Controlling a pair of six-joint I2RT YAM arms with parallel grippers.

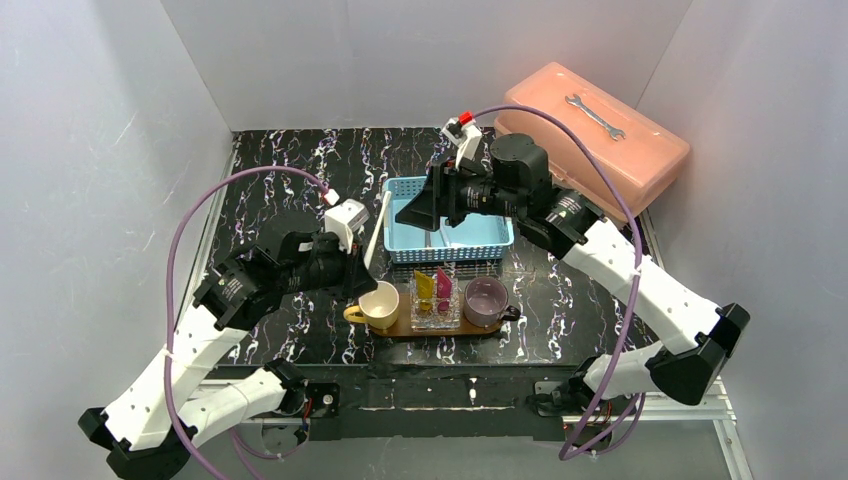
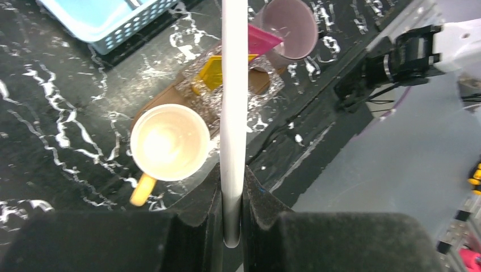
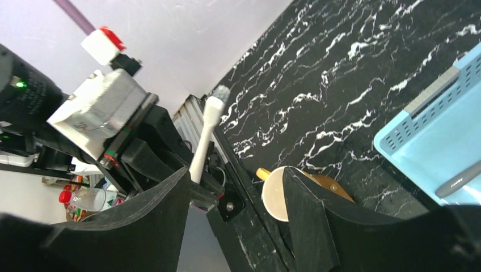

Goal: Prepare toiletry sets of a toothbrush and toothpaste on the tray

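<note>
The toothbrush (image 2: 233, 113) is not on the tray. It is a thin white stick pinched between the fingers (image 2: 207, 209) of the left gripper (image 2: 232, 218). The stick runs straight out from the fingers, and in the left wrist view it passes just beside the cream cup (image 2: 169, 141). In the top view it is tilted in the air, between the cup and the left wall of the blue basket (image 1: 448, 222).

The brown tray (image 1: 400, 328) lies on the black marbled table (image 1: 290, 180), near its front edge. On the tray stand the cream cup at the left, the purple cup (image 1: 485, 300) at the right and a clear container (image 1: 436, 318) between them. The toothpaste is inside this container: a yellow tube (image 1: 424, 285) and a pink tube (image 1: 443, 283), both leaning.

The right gripper (image 1: 408, 214) hangs over the left part of the basket, and its fingers (image 3: 164, 209) are spread apart with nothing between them. A thin grey stick (image 3: 459, 178) lies in the basket.

A pink box (image 1: 600, 145) with a wrench (image 1: 595, 115) on its lid stands at the far right.
</note>
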